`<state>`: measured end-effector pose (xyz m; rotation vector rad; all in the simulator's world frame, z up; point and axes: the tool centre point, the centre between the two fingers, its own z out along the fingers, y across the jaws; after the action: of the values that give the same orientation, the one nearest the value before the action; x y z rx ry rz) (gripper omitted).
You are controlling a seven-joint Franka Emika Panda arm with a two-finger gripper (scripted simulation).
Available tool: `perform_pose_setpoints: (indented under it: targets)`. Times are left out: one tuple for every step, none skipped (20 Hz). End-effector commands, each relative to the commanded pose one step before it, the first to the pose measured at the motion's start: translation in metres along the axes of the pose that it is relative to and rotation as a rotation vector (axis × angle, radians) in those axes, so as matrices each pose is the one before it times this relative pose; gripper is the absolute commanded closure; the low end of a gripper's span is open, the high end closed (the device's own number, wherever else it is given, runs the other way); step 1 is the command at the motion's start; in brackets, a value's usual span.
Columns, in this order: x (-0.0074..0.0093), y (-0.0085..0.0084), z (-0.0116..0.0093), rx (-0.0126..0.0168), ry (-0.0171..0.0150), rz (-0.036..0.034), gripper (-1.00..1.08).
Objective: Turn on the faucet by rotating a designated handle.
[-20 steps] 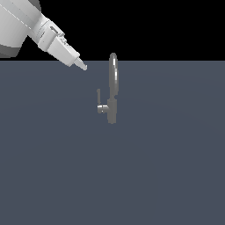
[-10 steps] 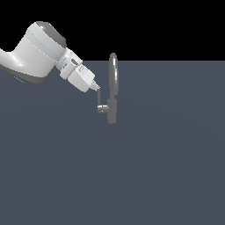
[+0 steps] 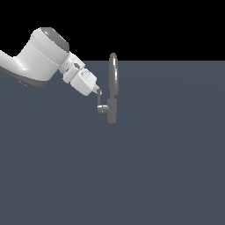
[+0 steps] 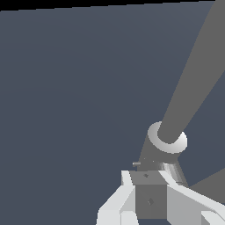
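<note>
White gripper (image 3: 97, 91) touching thin grey metal lever handle (image 3: 99, 100) of small grey looped faucet (image 3: 112, 90); finger spread unclear.

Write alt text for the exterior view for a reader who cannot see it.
A white robot arm reaches in from the exterior view's left, its claw at the top of a grey faucet's side handle. The faucet stands on a plain dark grey surface.

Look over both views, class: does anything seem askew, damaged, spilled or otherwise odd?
Nothing stands out. The faucet stands upright, its handle points up on the exterior view's left, and the gripper sits at the handle's top. No spill or damage shows.
</note>
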<state>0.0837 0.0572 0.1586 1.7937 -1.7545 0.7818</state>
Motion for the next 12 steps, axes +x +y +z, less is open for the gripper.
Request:
perform_pose_setpoints:
  targets:
    - [0.00065,0.00520,-0.00139,0.00065,-0.00036,-0.00050,1.08]
    - [0.00052,0.00264,-0.00048,0.00000,0.00000,0.00000,1.08]
    - [0.00053,0.00266,-0.00049,0.00000,0.00000,0.00000,1.08]
    - [0.00053,0.00268,-0.00049,0.00000,0.00000,0.00000,1.08]
    - [0.00053,0.00270,-0.00050,0.00000,0.00000,0.00000,1.08]
    - [0.00070,0.00275,-0.00056,0.00014,-0.00043,0.00017,1.08]
    - [0.00054,0.00274,-0.00050,0.00000,0.00000,0.00000,1.08]
    - [0.00054,0.00276,-0.00051,0.00000,0.00000,0.00000,1.08]
    - [0.00055,0.00277,-0.00051,0.00000,0.00000,0.00000,1.08]
    - [0.00055,0.00279,-0.00052,0.00000,0.00000,0.00000,1.08]
    - [0.00055,0.00281,-0.00052,0.00000,0.00000,0.00000,1.08]
    - [0.00056,0.00283,-0.00053,0.00000,0.00000,0.00000,1.08]
